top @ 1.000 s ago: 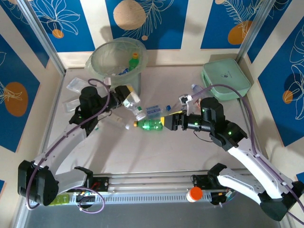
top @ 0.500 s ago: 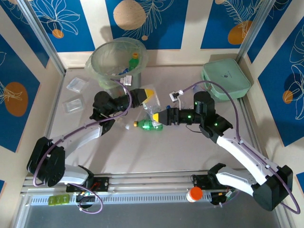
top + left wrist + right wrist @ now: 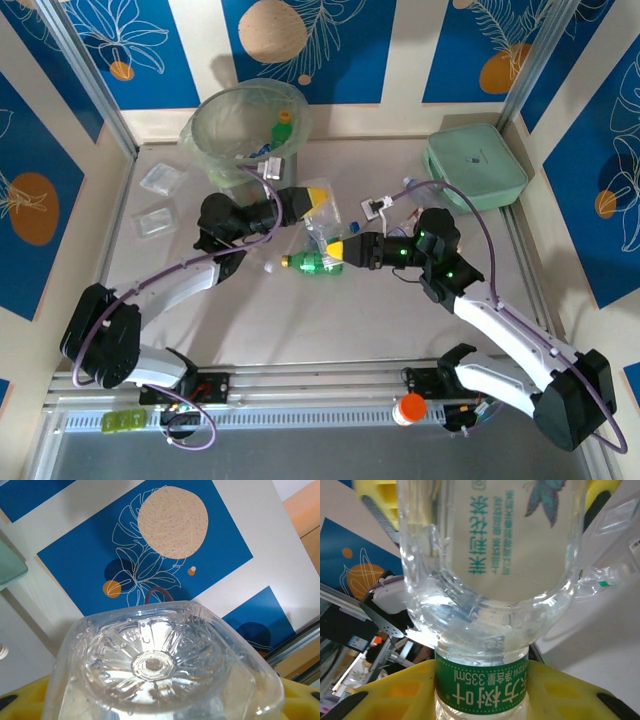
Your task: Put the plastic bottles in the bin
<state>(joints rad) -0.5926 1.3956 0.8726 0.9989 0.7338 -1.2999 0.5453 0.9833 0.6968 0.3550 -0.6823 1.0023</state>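
Observation:
A clear plastic bottle (image 3: 324,224) with a pale label and a green neck band hangs above the table's middle, between both grippers. My left gripper (image 3: 317,198) grips its base end; the left wrist view has the ribbed base (image 3: 152,665) with yellow fingers (image 3: 20,702) on either side. My right gripper (image 3: 335,249) is shut on the neck, its yellow fingers (image 3: 380,695) pressed against the green band (image 3: 482,677). A green bottle (image 3: 315,263) lies on the table just below. The pale-green bin (image 3: 225,110) stands at the back left with a green bottle (image 3: 283,130) inside.
A mint-green case (image 3: 476,166) sits at the back right, with another small bottle (image 3: 409,185) beside it. Two clear flat packets (image 3: 163,178) (image 3: 152,222) lie at the left. Side rails and the back wall close in the table.
The left gripper carried the clear bottle toward the middle. The right gripper slid left to it and shut on its neck. The green bottle has not moved.

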